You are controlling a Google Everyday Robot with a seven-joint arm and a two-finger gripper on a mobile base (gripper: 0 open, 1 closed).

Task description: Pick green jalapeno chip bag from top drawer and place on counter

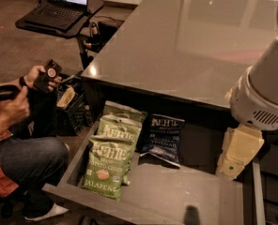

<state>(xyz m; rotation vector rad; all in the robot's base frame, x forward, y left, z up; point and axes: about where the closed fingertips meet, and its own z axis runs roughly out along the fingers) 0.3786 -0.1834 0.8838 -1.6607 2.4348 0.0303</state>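
The top drawer (190, 198) stands pulled out below the counter (186, 46). Three green chip bags overlap along its left side. The front one (104, 165) reads JALAPENO and leans back against the others, nearest the drawer's front edge. A dark blue chip bag (162, 137) lies to their right. My gripper (233, 161), a cream-coloured part under the white arm (266, 93), hangs over the drawer's right side. It is well right of the green bags and touches none of them.
A seated person (17, 144) at the left holds a phone (49, 74) close to the drawer's left side. A laptop (64, 3) sits on a black stand at the back left. A dark crate with items (71, 102) stands beside the counter's left corner.
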